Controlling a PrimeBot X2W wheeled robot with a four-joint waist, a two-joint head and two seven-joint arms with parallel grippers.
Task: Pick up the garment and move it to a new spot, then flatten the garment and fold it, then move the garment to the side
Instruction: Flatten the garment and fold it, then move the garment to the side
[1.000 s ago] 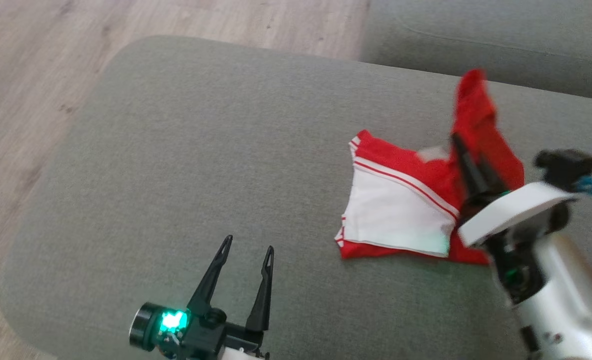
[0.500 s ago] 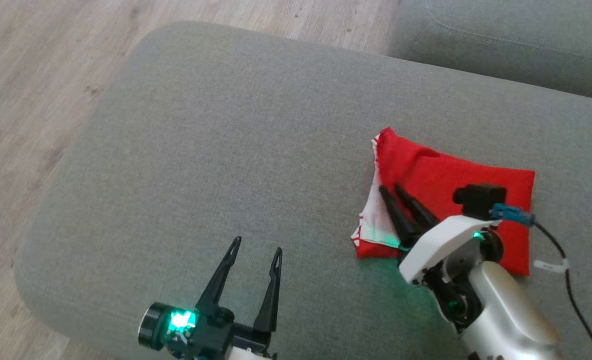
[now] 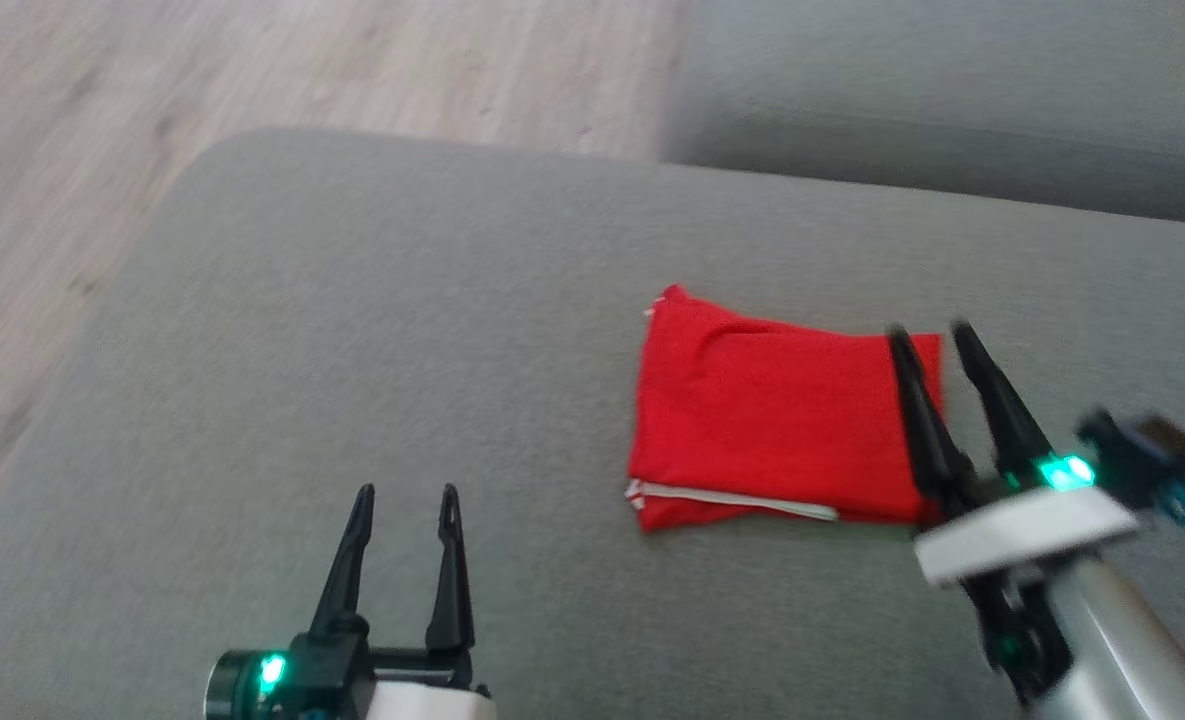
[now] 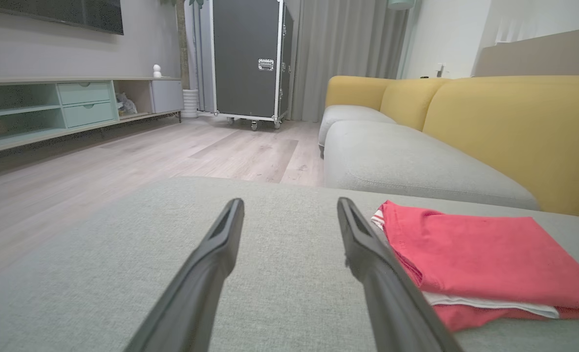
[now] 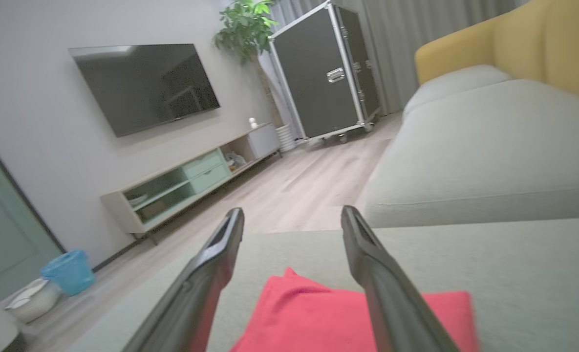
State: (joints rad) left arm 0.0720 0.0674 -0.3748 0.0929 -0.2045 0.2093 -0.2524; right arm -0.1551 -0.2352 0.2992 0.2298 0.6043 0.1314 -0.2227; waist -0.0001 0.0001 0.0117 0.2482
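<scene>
Pale wood floor [image 4: 172,151] lies between a yellow-backed sofa [image 4: 489,122] and a low cabinet [image 4: 74,105].

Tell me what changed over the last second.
The right claw laid the raised flap of the red-and-white fabric garment over its white panel, let go and drew back open. The garment lies folded, red side up. The left claw stayed open above the grey fabric cushion.

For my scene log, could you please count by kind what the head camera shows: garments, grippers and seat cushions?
Folded red garment: 1
Grippers: 2 (left gripper and right gripper, both open)
Grey seat cushions: 2 (near cushion under the garment, far cushion behind it)
Total: 5
</scene>
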